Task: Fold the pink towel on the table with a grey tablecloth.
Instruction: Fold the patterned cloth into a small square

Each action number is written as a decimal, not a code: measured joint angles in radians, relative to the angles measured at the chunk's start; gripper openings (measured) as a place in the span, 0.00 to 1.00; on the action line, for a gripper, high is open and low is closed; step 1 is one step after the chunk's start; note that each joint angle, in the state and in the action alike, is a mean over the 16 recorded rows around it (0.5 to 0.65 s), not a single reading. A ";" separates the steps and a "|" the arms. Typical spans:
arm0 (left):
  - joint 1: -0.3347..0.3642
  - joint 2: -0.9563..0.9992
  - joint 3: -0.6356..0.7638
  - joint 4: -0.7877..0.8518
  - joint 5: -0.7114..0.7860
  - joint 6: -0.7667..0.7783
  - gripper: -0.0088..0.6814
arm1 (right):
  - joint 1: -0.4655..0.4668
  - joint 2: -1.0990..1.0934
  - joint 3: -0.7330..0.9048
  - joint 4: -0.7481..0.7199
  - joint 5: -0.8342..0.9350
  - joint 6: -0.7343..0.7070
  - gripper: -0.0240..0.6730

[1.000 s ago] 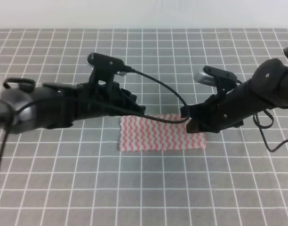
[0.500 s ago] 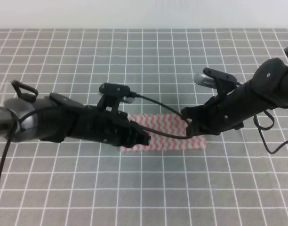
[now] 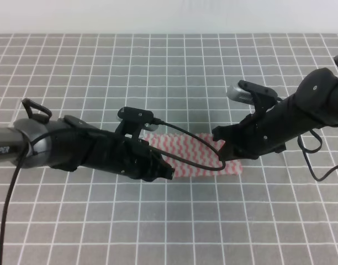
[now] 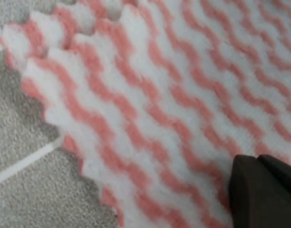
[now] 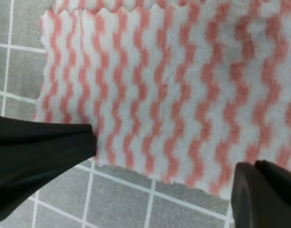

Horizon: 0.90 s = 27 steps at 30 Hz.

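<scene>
The pink towel (image 3: 199, 157) lies flat on the table with a grey tablecloth (image 3: 174, 77), near the middle. My left gripper (image 3: 169, 172) rests low over the towel's near-left part, and the arm hides that side. The left wrist view is filled by the pink towel (image 4: 150, 104), showing two pinked edges stacked at upper left and one dark fingertip (image 4: 262, 190); whether the jaws grip is unclear. My right gripper (image 3: 221, 148) hovers at the towel's right side. It stands open (image 5: 164, 156) with the towel's (image 5: 183, 80) edge between its spread fingers (image 5: 45, 152).
The grid-lined tablecloth (image 5: 121, 199) stretches all round the towel. A black cable (image 3: 196, 135) loops from the left wrist camera across the towel. At the far edge, a pale wall (image 3: 169, 16) runs behind the table.
My left gripper has swept from the towel's far-left corner toward the near edge and slightly right, now covering the towel's left part. The right arm has barely moved.
</scene>
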State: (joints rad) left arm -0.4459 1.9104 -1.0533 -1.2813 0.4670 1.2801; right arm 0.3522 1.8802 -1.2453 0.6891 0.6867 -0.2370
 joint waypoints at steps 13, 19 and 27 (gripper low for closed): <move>0.057 -0.075 -0.005 -0.018 -0.005 -0.040 0.01 | -0.002 -0.002 0.000 0.000 -0.009 0.000 0.03; 0.116 -0.036 -0.020 -0.034 0.065 -0.077 0.01 | -0.010 -0.003 0.000 -0.002 -0.016 0.001 0.03; 0.156 0.029 -0.053 -0.044 0.154 -0.095 0.01 | -0.038 -0.003 -0.001 -0.001 -0.020 0.003 0.04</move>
State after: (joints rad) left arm -0.2903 1.9394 -1.1063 -1.3251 0.6210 1.1855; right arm 0.3137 1.8772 -1.2461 0.6878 0.6669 -0.2343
